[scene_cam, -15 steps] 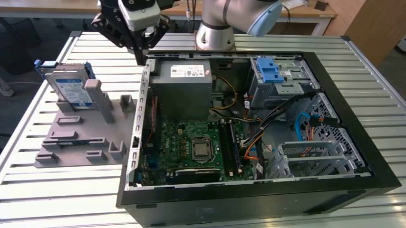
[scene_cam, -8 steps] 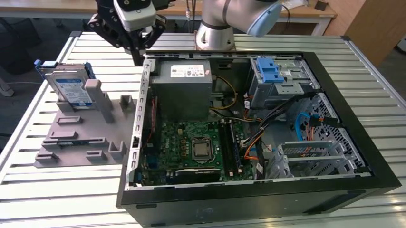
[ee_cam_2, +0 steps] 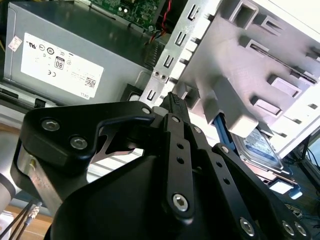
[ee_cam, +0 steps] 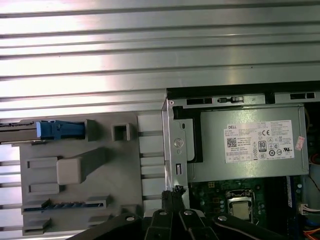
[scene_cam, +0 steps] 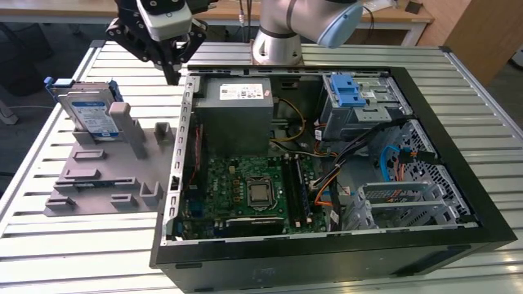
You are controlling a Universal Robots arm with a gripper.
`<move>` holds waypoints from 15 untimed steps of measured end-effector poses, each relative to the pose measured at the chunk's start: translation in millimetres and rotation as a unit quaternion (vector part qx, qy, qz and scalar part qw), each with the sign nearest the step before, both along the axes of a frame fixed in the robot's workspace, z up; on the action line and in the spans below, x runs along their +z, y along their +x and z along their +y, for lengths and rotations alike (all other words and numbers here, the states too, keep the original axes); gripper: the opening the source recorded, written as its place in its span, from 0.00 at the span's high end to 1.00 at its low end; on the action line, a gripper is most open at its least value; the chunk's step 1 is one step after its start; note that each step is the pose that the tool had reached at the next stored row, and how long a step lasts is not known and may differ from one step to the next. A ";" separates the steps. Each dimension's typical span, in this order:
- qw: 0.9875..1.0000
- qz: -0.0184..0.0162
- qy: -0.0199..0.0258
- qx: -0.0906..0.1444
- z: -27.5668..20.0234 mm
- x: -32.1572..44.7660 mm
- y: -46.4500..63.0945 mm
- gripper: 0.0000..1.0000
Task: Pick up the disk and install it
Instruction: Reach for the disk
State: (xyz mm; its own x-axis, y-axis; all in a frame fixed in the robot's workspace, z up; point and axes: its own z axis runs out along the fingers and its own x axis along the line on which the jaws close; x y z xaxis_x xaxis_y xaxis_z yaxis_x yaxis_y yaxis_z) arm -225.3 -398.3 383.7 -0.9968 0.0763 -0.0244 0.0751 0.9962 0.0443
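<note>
claw (scene_cam: 171,76): apparently closed, empty | disk (scene_cam: 90,115): upright in grey stand (scene_cam: 98,184), apart from claw

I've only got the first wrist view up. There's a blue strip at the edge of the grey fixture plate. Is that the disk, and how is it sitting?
Observer: Yes. In the exterior view the disk stands on edge in the grey fixture, its label face showing, with a grey post in front of it.
Operator: Is the gripper touching it?
Observer: No. The gripper hangs shut and empty, apart from the disk, toward the exterior view's right of it, by the case wall.
Operator: Where's the drive cage?
Observer: The drive cage, with its blue latch, sits inside the case at the back, on the exterior view's right of the power supply.
</note>
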 end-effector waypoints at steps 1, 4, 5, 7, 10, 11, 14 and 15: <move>1.000 0.000 0.000 0.000 0.1 -0.1 -1.1 0.89; 1.000 0.000 0.000 0.000 0.2 -0.4 -4.2 0.89; 1.000 0.000 0.000 0.000 0.2 -0.6 -5.2 0.89; 1.000 0.000 0.000 0.000 0.3 -0.8 -7.1 0.89; 1.000 0.000 0.000 0.000 0.3 -1.1 -10.3 0.89; 1.000 0.000 0.000 0.000 0.4 -1.2 -11.4 0.89; 1.000 0.000 0.000 0.000 0.4 -1.6 -14.6 0.89; 1.000 0.000 0.000 0.000 0.4 -1.7 -15.7 0.89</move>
State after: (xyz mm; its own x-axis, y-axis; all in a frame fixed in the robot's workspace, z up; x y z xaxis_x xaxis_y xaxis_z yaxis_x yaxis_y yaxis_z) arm -241.0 -397.8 382.0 -0.9968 0.0763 -0.0244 0.0751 0.9962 0.0444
